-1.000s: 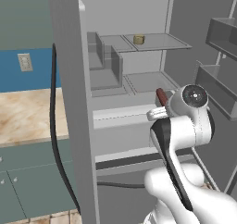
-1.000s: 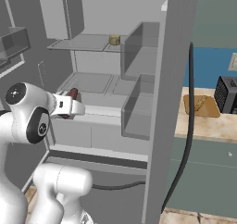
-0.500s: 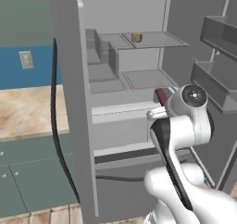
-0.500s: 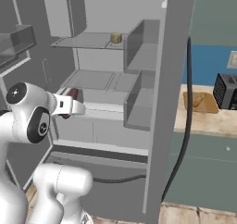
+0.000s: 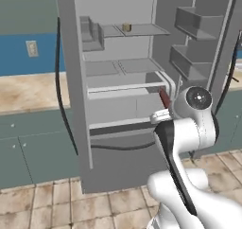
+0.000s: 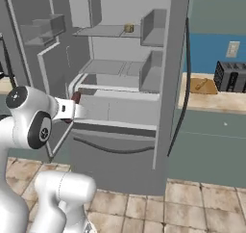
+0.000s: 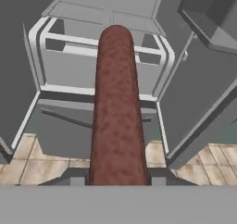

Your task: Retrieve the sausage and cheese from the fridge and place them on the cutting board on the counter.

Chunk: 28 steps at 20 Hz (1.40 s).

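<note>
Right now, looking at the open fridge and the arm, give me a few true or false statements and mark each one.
1. The slim dark red-brown sausage is held in the gripper, whose jaws are shut on it. True.
2. The small tan-yellow cheese chunk lies on the orange-brown wooden cutting board. False: it sits on the upper shelf of the tall grey steel fridge.
3. The fridge doors are closed. False: they stand open.
4. The cutting board lies on the beige counter beside a black toaster. True.
</note>
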Available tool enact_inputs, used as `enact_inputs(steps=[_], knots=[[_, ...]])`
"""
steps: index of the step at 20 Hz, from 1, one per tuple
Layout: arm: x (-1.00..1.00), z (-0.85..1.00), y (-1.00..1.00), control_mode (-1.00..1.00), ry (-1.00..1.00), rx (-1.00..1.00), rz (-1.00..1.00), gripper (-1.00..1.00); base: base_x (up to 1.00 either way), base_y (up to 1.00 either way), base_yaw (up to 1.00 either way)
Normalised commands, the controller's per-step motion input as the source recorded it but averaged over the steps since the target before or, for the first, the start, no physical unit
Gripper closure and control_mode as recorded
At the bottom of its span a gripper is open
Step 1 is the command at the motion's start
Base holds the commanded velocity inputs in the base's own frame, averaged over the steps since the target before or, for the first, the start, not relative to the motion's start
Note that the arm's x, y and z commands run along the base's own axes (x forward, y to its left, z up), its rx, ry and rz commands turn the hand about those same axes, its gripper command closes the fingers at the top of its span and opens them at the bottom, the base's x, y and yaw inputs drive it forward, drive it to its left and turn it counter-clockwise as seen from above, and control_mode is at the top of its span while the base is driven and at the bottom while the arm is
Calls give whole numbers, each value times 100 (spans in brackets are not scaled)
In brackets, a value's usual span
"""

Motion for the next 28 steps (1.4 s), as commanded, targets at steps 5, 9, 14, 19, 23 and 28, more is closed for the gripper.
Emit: enact_inputs(steps=[5, 9, 14, 19, 23, 28], knots=[[0, 0, 0, 100, 0, 0, 0, 100, -89, -1, 0], [0, 0, 0, 100, 0, 0, 0, 100, -52, 10, -33], [0, 0, 0, 100, 0, 0, 0, 100, -36, 17, -71], [0, 0, 0, 100, 0, 0, 0, 100, -9, -4, -76], [0, 0, 0, 100, 0, 0, 0, 100, 10, -43, -48], [0, 0, 0, 100, 0, 0, 0, 100, 40, -50, -15]])
